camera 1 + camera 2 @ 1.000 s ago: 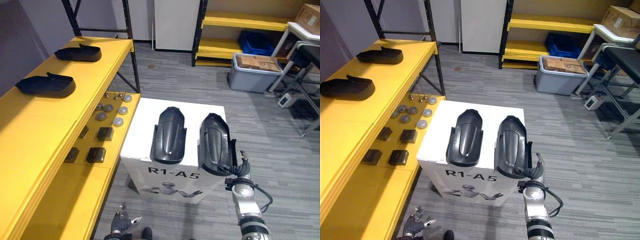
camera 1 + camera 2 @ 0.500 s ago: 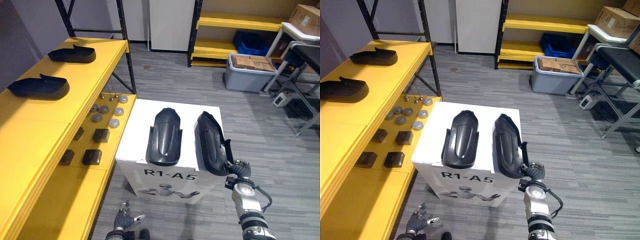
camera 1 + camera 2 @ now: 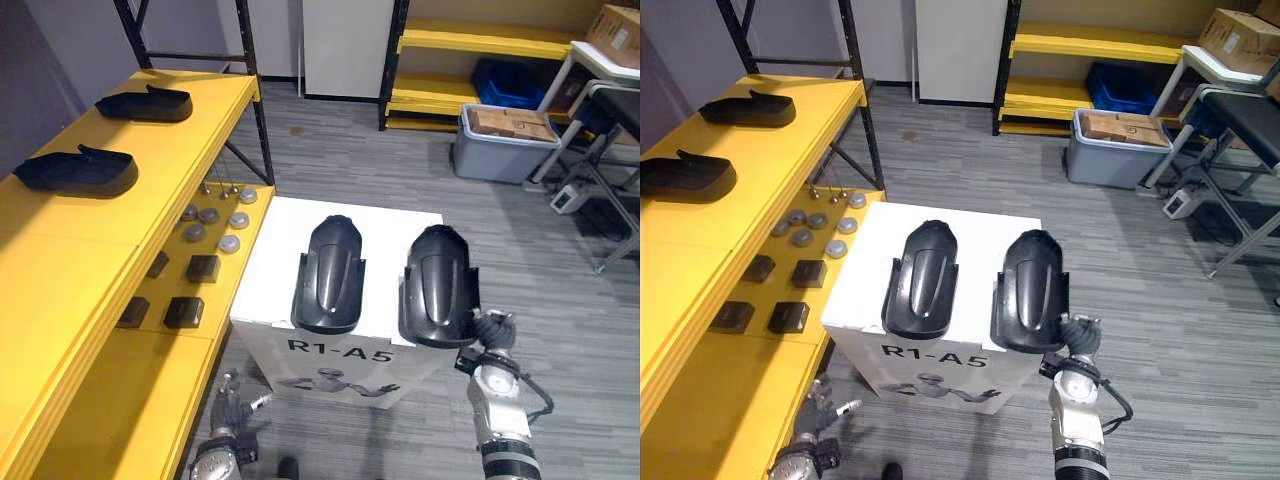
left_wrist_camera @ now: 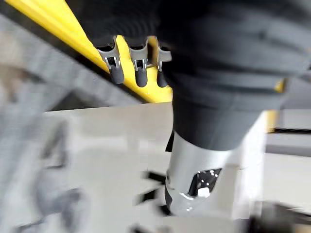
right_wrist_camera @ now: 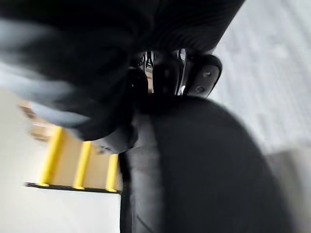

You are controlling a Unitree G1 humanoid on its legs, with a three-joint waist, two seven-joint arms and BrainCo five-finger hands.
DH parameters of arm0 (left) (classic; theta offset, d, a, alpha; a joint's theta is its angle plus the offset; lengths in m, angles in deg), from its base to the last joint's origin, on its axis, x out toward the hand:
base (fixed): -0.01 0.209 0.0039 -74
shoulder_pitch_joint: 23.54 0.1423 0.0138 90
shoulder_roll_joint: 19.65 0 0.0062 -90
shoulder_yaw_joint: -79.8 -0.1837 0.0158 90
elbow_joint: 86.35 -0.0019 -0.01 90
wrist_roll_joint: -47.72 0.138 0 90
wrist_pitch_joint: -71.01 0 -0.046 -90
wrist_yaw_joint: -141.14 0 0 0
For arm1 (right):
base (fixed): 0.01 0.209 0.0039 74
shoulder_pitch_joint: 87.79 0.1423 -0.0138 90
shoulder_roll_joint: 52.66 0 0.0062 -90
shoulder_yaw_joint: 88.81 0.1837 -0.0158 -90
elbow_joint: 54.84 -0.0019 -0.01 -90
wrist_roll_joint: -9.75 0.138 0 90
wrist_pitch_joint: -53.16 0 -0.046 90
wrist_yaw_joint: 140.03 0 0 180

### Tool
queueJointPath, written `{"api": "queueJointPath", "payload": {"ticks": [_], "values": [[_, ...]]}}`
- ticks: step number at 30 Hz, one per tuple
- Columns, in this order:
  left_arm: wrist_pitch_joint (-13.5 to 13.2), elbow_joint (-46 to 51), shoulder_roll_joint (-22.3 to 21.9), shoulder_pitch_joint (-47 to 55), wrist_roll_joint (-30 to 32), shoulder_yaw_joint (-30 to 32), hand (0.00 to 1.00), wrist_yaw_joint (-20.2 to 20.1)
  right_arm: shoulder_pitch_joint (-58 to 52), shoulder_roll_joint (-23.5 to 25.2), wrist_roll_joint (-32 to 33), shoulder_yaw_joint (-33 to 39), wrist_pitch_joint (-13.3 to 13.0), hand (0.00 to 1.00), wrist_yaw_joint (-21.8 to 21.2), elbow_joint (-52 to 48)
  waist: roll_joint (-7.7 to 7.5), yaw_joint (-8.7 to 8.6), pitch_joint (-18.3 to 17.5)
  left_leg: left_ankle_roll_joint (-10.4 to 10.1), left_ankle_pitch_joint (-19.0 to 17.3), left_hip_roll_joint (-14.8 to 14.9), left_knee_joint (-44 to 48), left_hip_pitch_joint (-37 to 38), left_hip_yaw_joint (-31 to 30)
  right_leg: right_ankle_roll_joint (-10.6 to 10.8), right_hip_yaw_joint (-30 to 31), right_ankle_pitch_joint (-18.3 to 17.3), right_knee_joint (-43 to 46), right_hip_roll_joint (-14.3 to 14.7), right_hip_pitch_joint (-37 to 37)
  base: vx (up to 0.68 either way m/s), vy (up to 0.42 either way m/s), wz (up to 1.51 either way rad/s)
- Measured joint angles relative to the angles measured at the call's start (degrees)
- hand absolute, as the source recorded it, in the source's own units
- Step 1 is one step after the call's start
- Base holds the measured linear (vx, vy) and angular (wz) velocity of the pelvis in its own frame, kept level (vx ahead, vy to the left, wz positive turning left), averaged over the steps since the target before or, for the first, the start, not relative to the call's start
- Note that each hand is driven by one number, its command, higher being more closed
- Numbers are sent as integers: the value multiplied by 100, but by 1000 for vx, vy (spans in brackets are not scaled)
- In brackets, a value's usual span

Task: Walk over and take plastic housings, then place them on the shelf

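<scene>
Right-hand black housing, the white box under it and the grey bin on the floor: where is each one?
right housing (image 3: 438, 288): left eye view, middle of its domed back.
white box (image 3: 272, 262): left eye view, bare top near its left edge.
grey bin (image 3: 495, 160): left eye view, its front wall.

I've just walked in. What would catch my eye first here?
A white box mid-floor bears two black plastic shells side by side: the left housing and the right housing, whose near end the right hand grips with its fingers. To the robot's left, a yellow shelf carries two more: a nearer housing and a farther housing.
</scene>
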Motion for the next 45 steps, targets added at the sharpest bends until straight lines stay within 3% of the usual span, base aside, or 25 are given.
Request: {"api": "queueJointPath", "payload": {"ticks": [7, 13, 22, 25, 36, 37, 45], "values": [[-283, 1537, -248, 83, -306, 64, 0, 190, -178, 218, -443, -69, -19, 100, 140, -1021, 2, -8, -1, 0, -1, -11, 0, 43, 6, 2, 0, -1, 21, -7, -6, 0, 0, 0], [-486, 2306, -232, -176, -452, -521, 0, 228, -168, 345, -967, -713, -84, 100, 126, -1601, 10, -3, -15, 2, 2, -17, 1, 69, 8, 3, 0, -1, 44, -14, 1, 0, 0, 0], [-500, 1939, -74, -1280, -933, -1755, 0, 187, -117, 342, -1168, -2225, -392, 100, -243, -1892, 35, -17, -146, 9, 7, -21, 1, 138, 37, 3, 19, 0, 94, -18, 29, 0, 0, 0], [-494, 1683, -15, -1461, -1163, -1939, 0, 211, 6, 334, -1172, -2691, -472, 100, -388, -1892, 53, -117, -186, 13, 11, -18, 1, 150, 59, 3, 42, 1, 107, -15, 26, -7, 6, -2], [-384, 1067, 164, -1845, -2216, -2290, 0, 470, 111, 79, -1416, -3329, -536, 100, -438, -1891, 91, -151, -360, 29, 22, -3, 0, 155, 211, -2, 202, 6, 175, -8, -90, -15, 9, -7], [-366, 1011, 240, -1856, -2359, -2344, 100, 476, 111, 25, -1420, -3434, -544, 100, -441, -1891, 97, -157, -408, 29, 22, -1, 0, 155, 215, -3, 207, 7, 175, -5, -93, 0, 0, 0], [-333, 955, 441, -1860, -2919, -2372, 100, 585, 105, -227, -1409, -3764, -722, 100, -442, -1801, 112, -168, -546, 37, 29, 3, 0, 153, 264, -23, 274, 22, 175, 3, -127, -5, 4, -2]]}}
